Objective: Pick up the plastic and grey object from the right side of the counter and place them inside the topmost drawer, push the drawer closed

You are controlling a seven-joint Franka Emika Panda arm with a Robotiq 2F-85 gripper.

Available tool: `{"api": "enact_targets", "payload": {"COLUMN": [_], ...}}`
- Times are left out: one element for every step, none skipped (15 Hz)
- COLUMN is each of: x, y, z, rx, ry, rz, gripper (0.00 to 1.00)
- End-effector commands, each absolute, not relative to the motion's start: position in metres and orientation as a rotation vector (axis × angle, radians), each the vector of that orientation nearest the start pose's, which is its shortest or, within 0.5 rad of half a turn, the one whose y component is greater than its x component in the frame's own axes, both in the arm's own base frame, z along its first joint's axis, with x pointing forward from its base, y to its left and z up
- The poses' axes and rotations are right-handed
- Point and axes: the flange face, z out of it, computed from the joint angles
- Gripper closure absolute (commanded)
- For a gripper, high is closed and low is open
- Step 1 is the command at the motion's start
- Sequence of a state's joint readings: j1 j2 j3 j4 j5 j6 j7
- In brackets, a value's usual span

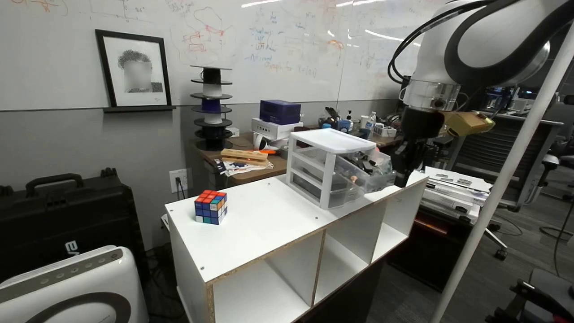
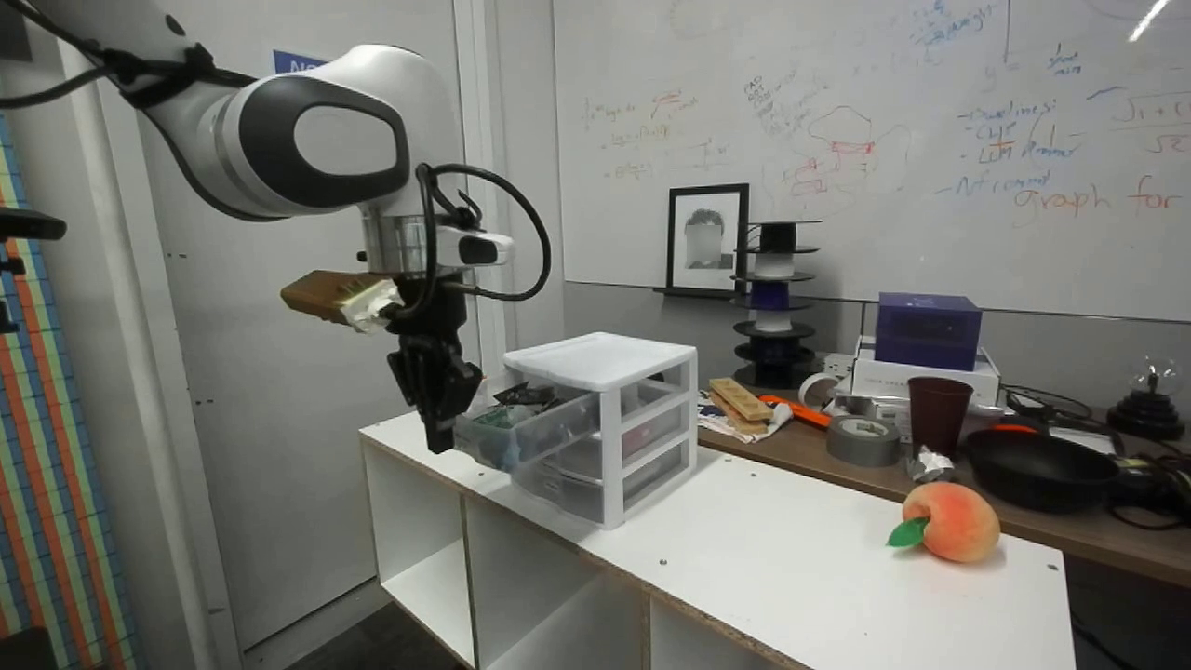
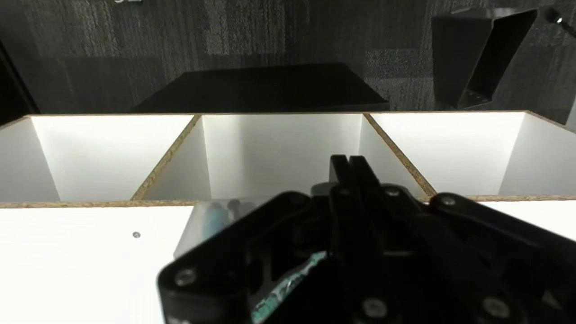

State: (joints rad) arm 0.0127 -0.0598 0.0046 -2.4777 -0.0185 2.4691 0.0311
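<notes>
The topmost drawer [image 2: 563,433], a shallow tray of translucent whitish plastic, stood pulled out from a small white-framed plastic drawer unit [image 2: 600,361] set on the counter [image 2: 791,568], a long white flat-topped cabinet. A loose jumble of black, greenish and clear-plastic items [image 1: 364,162] lay in the drawer, some of it heaped above the side wall. Which of these, if any, was the plastic and grey object could not be told. The two translucent drawers [image 2: 558,493] beneath sat inside the frame; what they held was too blurred to name. Square open compartments [image 3: 281,153] with white walls and speckled brown edges ran along the cabinet's front.

The black two-fingered gripper [image 3: 348,158] was fully closed, its fingertips side by side with nothing between them. It pointed down just in front of the pulled-out drawer; whether it touched the drawer front could not be seen.

In an exterior view a multicoloured puzzle cube [image 1: 210,207], mostly red on top, stood on the counter well apart from the unit; also in an exterior view, an orange-pink peach [image 2: 956,521] with a green leaf [image 2: 908,532] lay on the counter, likewise well apart from it. A dark red cup [image 2: 938,414], its inside hidden, stood beside a round black pan [image 2: 1042,468] on the brown desk [image 2: 1121,538] alongside.
</notes>
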Motion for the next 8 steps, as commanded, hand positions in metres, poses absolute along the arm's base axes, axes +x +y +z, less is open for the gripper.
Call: {"api": "enact_targets", "payload": {"x": [0.469,0.469,0.471,0.472,0.475,0.479,0.483,0.487], "y": [0.013,0.014,0.014,0.014,0.013,0.013,0.014,0.015], "z": [0.324,0.323,0.322,0.323,0.325,0.328,0.332,0.337], "rx": [-3.132,-3.128,-3.123,-3.118,-3.109,-3.098,-3.086,-3.075], "ry": [-0.067,-0.075,-0.076,-0.075,-0.066,-0.053,-0.04,-0.022], "rz": [-0.286,-0.325,-0.359,-0.395,-0.432,-0.472,-0.504,-0.532], "gripper": [0.9,0.9,0.9,0.9,0.9,0.9,0.91,0.9]}}
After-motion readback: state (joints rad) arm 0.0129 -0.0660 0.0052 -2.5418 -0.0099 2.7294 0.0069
